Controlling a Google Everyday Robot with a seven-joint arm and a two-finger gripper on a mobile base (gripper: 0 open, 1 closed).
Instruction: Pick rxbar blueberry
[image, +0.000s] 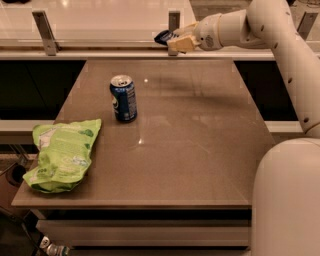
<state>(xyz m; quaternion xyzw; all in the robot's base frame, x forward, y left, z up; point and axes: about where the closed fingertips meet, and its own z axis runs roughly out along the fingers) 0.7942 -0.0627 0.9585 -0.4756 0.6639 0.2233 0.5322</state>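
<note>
Gripper (176, 41) is at the far edge of the table (190, 130), up in the air, level with the pale ledge (100, 22) behind it. It is clamped on the snack bar (161, 36). The dark-blue wrapper sticks out to the left of the fingers, roughly flat, and touches nothing else. The bar is off the table and well apart from the can (123, 98), which stands upright toward the left middle, and from the chip bag (62, 154), which lies flat at the near left corner.

We judge the pick itself done; the step in hand is carrying the bar clear and keeping it.

Notes for doing it well:
- Only one end of the bar looks pinched and most of the wrapper hangs free. A foil wrapper is slick and bends, so we would keep the squeeze steady and not let the pressure drop.
- Move the arm (235, 27) slowly, with no quick wrist turns. A swing could let the free end flap and work the bar loose.
- A metal post (173, 20) on the ledge shows right beside the gripper in this view. We cannot tell how far behind it stands, so we would draw back toward the table middle rather than push farther out.
- Keep height. The can is the only tall thing below.
</note>
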